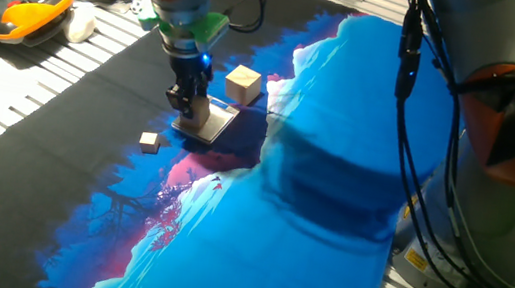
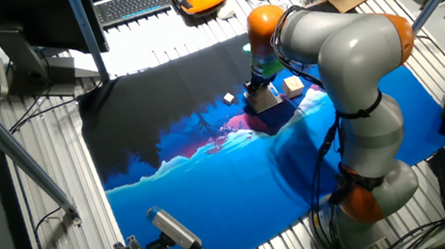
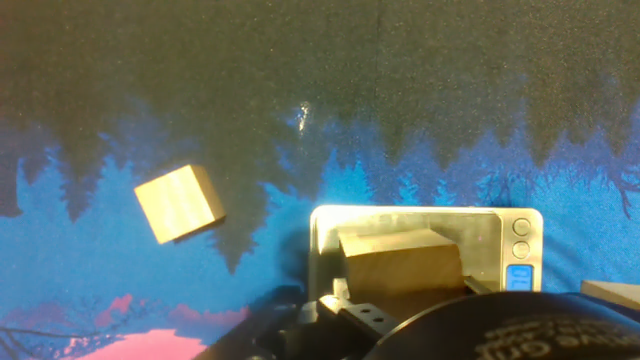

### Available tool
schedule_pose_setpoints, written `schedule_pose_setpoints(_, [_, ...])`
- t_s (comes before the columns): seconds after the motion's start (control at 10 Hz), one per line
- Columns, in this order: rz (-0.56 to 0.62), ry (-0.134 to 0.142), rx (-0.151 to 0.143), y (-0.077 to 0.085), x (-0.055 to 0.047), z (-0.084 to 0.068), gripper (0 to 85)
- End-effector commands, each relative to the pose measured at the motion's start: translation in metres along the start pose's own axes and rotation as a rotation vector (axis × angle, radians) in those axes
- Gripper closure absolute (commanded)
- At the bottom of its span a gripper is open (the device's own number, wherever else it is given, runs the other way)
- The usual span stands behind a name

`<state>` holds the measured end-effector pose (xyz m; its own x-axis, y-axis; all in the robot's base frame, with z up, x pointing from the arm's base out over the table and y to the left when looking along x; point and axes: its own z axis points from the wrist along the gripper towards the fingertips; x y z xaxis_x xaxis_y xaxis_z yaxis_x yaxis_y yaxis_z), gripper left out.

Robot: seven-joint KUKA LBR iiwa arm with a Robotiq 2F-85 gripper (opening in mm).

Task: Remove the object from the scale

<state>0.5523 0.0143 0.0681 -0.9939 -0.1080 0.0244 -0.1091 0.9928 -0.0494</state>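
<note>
A blue-and-black printed cloth covers the surface (image 1: 334, 175). The gripper (image 1: 185, 104) sits low over the scale (image 3: 480, 225), pinching the cube (image 3: 400, 262); a weak pinch could drop it at 6 o'clock, back onto the scale.

Cube (image 3: 398, 262) on scale (image 3: 420, 222), bigger cube (image 1: 243, 84) behind, tiny cube (image 1: 149, 141) in front
</note>
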Motion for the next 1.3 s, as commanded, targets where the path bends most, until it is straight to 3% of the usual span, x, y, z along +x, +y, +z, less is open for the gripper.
schedule_pose_setpoints(0.0, [-0.013,0.018,0.000,0.000,0.002,-0.004,85.0])
schedule_pose_setpoints(0.1, [-0.022,0.051,-0.005,-0.001,0.005,-0.011,85.0])
schedule_pose_setpoints(0.3, [-0.016,0.094,0.017,-0.003,0.022,-0.026,85.0])
schedule_pose_setpoints(0.6, [-0.006,0.114,0.009,-0.006,0.056,-0.031,85.0])
schedule_pose_setpoints(0.7, [-0.016,0.143,0.001,-0.008,0.059,-0.033,85.0])
schedule_pose_setpoints(1.0, [-0.017,0.125,0.015,-0.014,0.060,-0.034,85.0])
schedule_pose_setpoints(1.2, [0.017,0.121,-0.020,-0.014,0.060,-0.034,85.0])
